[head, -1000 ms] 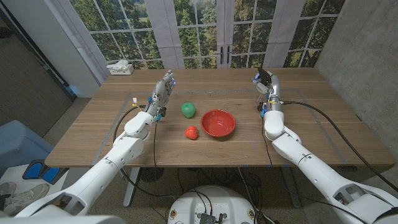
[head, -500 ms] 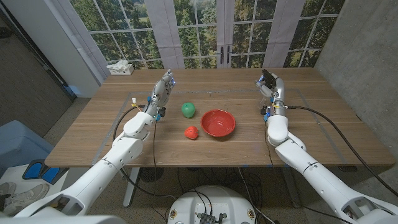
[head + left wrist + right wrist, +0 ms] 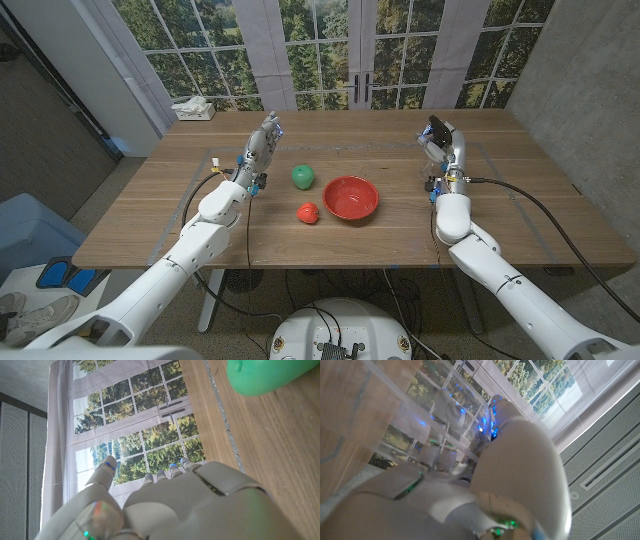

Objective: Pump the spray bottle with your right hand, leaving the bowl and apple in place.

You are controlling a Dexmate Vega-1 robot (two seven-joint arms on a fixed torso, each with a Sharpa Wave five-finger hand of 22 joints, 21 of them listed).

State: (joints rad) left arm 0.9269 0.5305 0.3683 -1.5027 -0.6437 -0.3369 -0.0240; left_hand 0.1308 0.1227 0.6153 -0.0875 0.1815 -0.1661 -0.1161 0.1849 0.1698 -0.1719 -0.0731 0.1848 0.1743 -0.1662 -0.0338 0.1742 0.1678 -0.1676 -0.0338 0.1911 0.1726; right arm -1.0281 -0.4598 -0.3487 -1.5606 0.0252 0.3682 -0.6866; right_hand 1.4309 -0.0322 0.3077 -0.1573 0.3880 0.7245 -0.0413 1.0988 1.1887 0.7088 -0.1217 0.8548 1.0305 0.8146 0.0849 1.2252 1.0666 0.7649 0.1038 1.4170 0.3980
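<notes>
**Right hand wrapped around the clear bottle at the table's right side**

The bottle (image 3: 415, 435) is a clear plastic one, seen close up in the right wrist view, blurred, with blue light glinting through it. The right hand (image 3: 441, 140) grips it: the fingers (image 3: 447, 407) curl around its far side and the thumb presses in near the camera. In the head view the bottle is mostly hidden behind that hand; only a dark top part shows at the fingertips. Hand and bottle stand over the right part of the table (image 3: 150, 220), well apart from the other things. Whether the bottle's base touches the wood cannot be told.

Near the table's middle sits the red bowl (image 3: 351, 198). Just to its left lies a small red fruit (image 3: 308, 212), near the bowl but not touching it. Behind that fruit, further from the robot, lies a green apple (image 3: 303, 176), which also shows as a green shape on the wood in the left wrist view.

The left hand (image 3: 262, 148) is held level to the left of the apple, fingers extended and slightly apart, holding nothing.

A tissue box (image 3: 193, 109) sits at the far left corner, before the windows (image 3: 330, 50).
</notes>
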